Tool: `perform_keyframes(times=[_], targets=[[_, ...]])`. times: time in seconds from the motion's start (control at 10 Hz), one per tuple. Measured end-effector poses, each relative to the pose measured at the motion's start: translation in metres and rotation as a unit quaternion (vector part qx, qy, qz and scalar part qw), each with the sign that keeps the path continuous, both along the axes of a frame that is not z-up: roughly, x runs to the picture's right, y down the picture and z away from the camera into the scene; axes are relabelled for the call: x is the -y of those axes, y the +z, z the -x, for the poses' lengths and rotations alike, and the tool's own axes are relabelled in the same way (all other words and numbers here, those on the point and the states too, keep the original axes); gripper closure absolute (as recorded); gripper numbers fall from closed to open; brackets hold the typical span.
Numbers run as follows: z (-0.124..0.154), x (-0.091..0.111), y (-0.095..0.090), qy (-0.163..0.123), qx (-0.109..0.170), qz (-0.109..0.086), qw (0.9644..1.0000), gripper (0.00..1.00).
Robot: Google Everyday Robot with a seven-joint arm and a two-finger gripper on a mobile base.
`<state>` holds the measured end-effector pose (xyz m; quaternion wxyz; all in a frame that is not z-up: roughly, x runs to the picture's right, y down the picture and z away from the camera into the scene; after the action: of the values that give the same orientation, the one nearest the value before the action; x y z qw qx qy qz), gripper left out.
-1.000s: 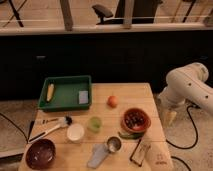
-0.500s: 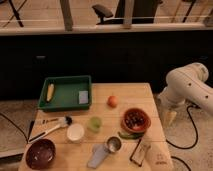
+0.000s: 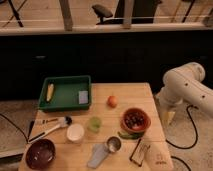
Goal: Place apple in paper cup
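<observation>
Between the earlier pictures and now, the white arm has shifted slightly left. The white arm (image 3: 187,87) keeps the same bent pose at the right. Its claw (image 3: 168,116) hangs pointing down just beside the right edge of the table (image 3: 136,94) (off the tabletop, not over it), slightly further left than a second ago. Neither the apple (image 3: 113,101) nor the paper cup (image 3: 75,132) shifts on the table.

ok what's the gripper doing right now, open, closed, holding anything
gripper: cannot be told. It hangs beside the right edge of the table, well apart from the apple, which lies on the table.
</observation>
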<state>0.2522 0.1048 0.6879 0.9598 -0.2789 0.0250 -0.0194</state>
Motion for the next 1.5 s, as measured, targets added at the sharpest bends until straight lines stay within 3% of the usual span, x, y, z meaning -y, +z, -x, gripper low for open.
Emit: perform_keyframes(times=[0.2,1.0,1.5], targets=[[0.024,0.003,0.004,-0.024,0.006,-0.001,0.9997,0.20],[0.052,0.020,0.037,-0.070,0.015,-0.011,0.9974,0.20],[0.066,0.033,0.056,-0.079,0.025,-0.013,0.9965,0.20]])
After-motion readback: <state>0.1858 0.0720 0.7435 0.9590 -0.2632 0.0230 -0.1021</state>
